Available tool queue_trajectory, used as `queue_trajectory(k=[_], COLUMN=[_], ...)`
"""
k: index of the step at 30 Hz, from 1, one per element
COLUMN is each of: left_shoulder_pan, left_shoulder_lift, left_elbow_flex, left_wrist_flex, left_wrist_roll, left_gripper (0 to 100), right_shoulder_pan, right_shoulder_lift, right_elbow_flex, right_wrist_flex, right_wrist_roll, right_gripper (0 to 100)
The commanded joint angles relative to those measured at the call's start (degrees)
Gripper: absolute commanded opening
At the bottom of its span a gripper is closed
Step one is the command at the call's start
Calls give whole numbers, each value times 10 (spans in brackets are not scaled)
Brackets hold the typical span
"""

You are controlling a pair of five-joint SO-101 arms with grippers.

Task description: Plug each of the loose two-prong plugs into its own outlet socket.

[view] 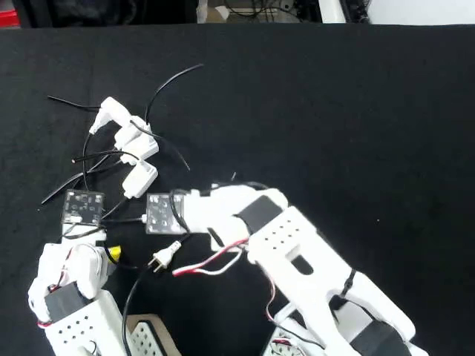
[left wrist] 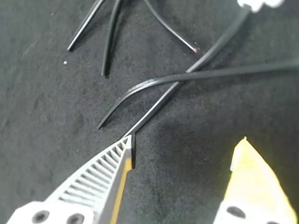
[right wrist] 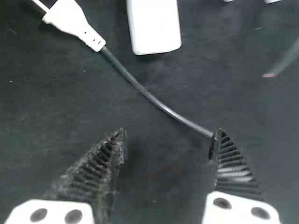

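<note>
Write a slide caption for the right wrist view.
Right gripper open over the table, the cable of a white plug reaching one of its fingers, a white block beyond.

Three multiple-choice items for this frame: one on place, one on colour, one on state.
1. The loose plug lies: A) at the table's far edge; B) between the left arm and right arm; C) in a socket.
2. One finger of the left gripper is: A) red; B) blue; C) yellow.
3. The right gripper is: A) open; B) shut on a cable; C) shut on a plug.
Key: B, prongs bare, arms either side; C, yellow beside a white one; A, fingers wide apart.
</note>
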Motion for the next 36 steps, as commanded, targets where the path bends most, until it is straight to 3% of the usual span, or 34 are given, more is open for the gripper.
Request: queue_trajectory(k=[1, 4, 8, 15, 21, 27, 32, 36], left_shoulder_pan=[-1, -1, -2, -3, -5, -3, -2, -2], left_shoulder_lift=[-4, -4, -4, -4, -4, -4, -4, -4], left_elbow_flex=[-50, -55, -40, -16, -4, -3, -3, -3], left_wrist_flex=[-10, -10, -10, -11, -33, -33, -33, -33], left_wrist_roll=[82, 126, 109, 65, 65, 65, 65, 65], left_gripper=[332, 332, 332, 332, 332, 332, 332, 332], right_shoulder_pan=[-32, -40, -34, -9, 10, 86, 148, 225], right_shoulder_lift=[-8, 45, 183, 345, 352, 288, 229, 209], right_elbow_flex=[46, 43, -26, -167, -169, -168, -168, -168], right_wrist_flex=[-79, -123, -147, -74, -62, -35, 20, 57], right_wrist_roll=[10, 24, 25, 49, 58, 62, 124, 215], right_gripper=[274, 274, 266, 109, 7, 12, 12, 12])
